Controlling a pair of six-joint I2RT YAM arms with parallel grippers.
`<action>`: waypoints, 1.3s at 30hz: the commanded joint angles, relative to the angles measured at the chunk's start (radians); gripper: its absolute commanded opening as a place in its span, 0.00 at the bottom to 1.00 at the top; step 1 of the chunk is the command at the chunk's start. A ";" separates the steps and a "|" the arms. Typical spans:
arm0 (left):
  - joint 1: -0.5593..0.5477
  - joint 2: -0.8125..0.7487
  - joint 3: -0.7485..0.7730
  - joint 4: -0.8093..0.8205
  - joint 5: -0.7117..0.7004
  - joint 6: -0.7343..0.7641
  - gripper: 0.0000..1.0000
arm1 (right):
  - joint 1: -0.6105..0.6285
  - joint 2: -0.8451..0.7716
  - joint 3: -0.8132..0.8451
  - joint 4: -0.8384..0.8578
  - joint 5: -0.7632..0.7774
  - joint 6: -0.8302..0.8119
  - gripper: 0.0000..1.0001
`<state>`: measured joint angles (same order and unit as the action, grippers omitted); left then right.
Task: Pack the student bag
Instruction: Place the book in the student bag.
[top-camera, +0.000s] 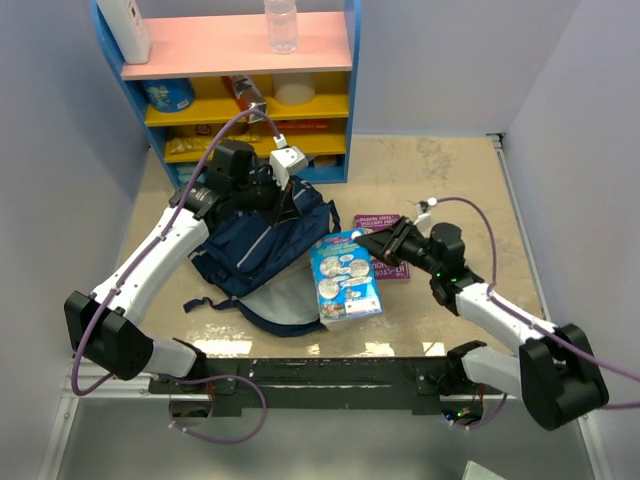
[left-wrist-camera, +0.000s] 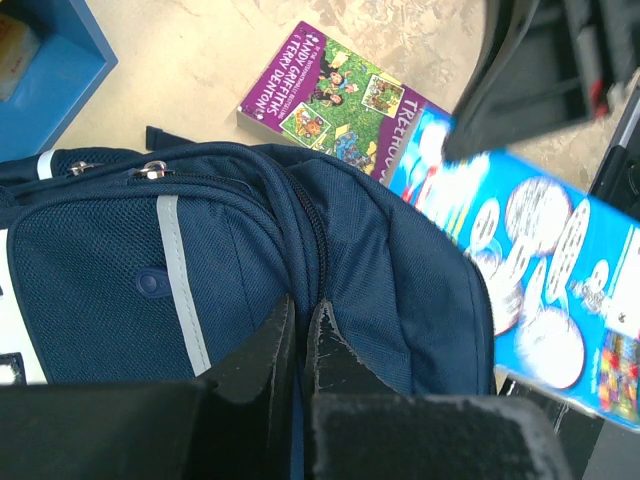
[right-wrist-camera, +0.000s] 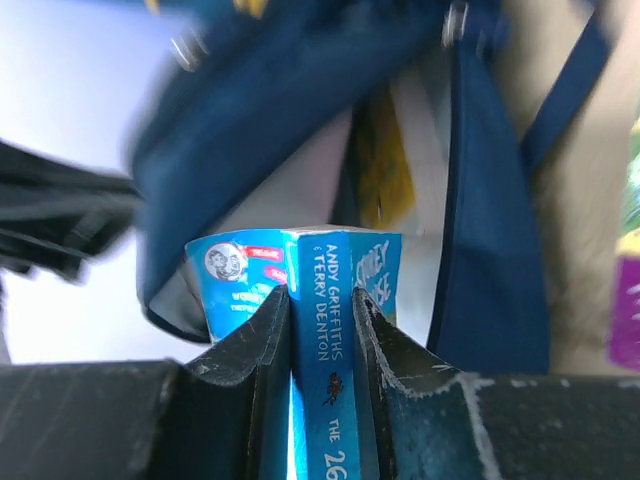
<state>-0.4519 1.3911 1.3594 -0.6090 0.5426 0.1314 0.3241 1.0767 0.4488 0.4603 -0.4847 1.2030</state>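
The student bag (top-camera: 255, 255), navy with thin grey stripes, lies left of centre with its mouth held up. My left gripper (top-camera: 291, 203) is shut on the fabric at the bag's zip edge (left-wrist-camera: 330, 230); in the left wrist view the fingertips (left-wrist-camera: 303, 305) pinch that edge. My right gripper (top-camera: 378, 248) is shut on the spine of a light-blue book (top-camera: 345, 278), which stands at the bag's opening. Seen from the right wrist, the gripper (right-wrist-camera: 320, 292) clamps the blue book (right-wrist-camera: 325, 340) in front of the bag's grey-lined mouth (right-wrist-camera: 300, 190), where something yellow (right-wrist-camera: 385, 170) shows inside.
A purple book (top-camera: 390, 268) lies flat on the floor below my right gripper, also seen as the purple book (left-wrist-camera: 330, 95). A blue shelf unit (top-camera: 240, 45) with a bottle (top-camera: 281, 25) stands at the back. Walls close in on both sides.
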 joint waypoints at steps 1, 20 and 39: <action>0.005 -0.044 0.035 0.123 0.036 0.000 0.00 | 0.107 0.102 -0.002 0.276 -0.032 0.090 0.00; 0.005 -0.047 0.053 0.106 0.039 0.008 0.00 | 0.144 0.583 0.128 0.763 -0.130 0.199 0.00; 0.004 -0.052 0.053 0.095 0.031 0.024 0.00 | 0.234 0.560 0.346 0.133 0.136 -0.227 0.00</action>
<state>-0.4519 1.3880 1.3621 -0.6090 0.5423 0.1333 0.5537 1.7348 0.7460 0.8684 -0.4767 1.1706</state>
